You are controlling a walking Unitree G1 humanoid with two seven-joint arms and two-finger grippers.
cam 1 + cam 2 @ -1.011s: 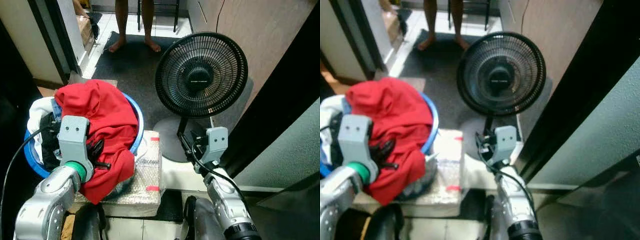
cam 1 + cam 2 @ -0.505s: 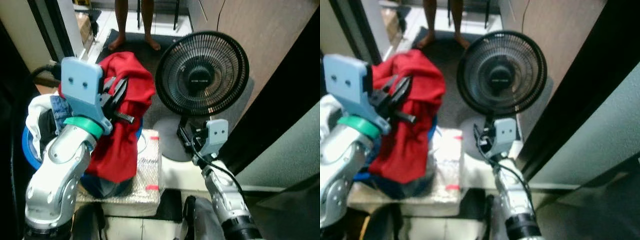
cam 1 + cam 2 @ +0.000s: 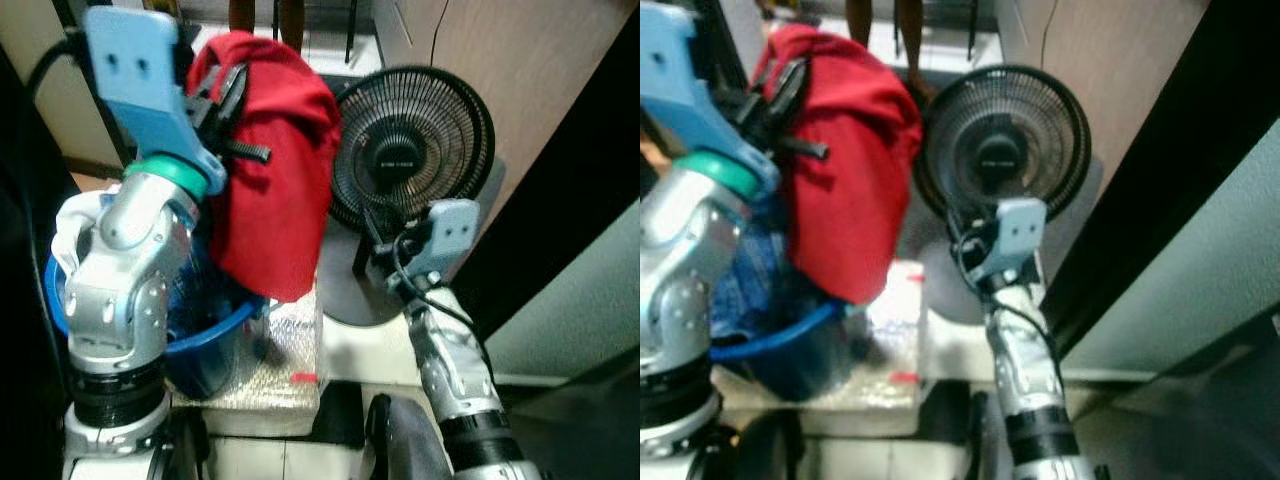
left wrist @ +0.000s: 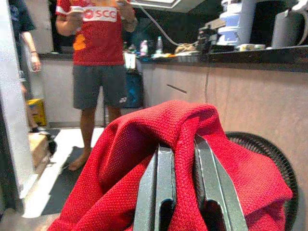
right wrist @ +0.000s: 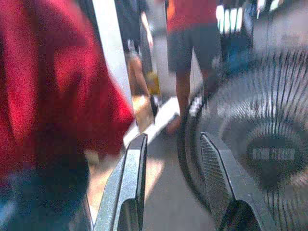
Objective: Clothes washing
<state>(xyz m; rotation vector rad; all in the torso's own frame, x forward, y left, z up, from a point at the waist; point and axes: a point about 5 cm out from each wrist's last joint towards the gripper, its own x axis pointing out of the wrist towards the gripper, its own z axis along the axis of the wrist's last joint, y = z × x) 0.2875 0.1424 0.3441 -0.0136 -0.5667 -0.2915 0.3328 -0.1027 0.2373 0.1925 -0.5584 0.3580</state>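
Left gripper [image 4: 187, 168] clamps the red garment [image 3: 275, 170] high above the blue basket [image 3: 200, 335] — right gripper [image 5: 173, 168] (fingers parted) beside the fan [image 3: 415, 150].

Indoor light is uneven. The tiled floor [image 3: 325, 45] at the far end is brightly lit, while the left edge and the dark diagonal panel on the right sit in deep shadow. The left eye view is fairly sharp; the right eye view is softer, with the red garment [image 3: 845, 170] and the black fan [image 3: 1002, 150] slightly smeared. Glare whitens the plastic-wrapped block [image 3: 895, 300] below. The left wrist view is crisp, showing the garment's knit weave, with a bright patch on the floor behind. The right wrist view is heavily motion-blurred, and only its fingers [image 5: 132, 178] hold an edge.
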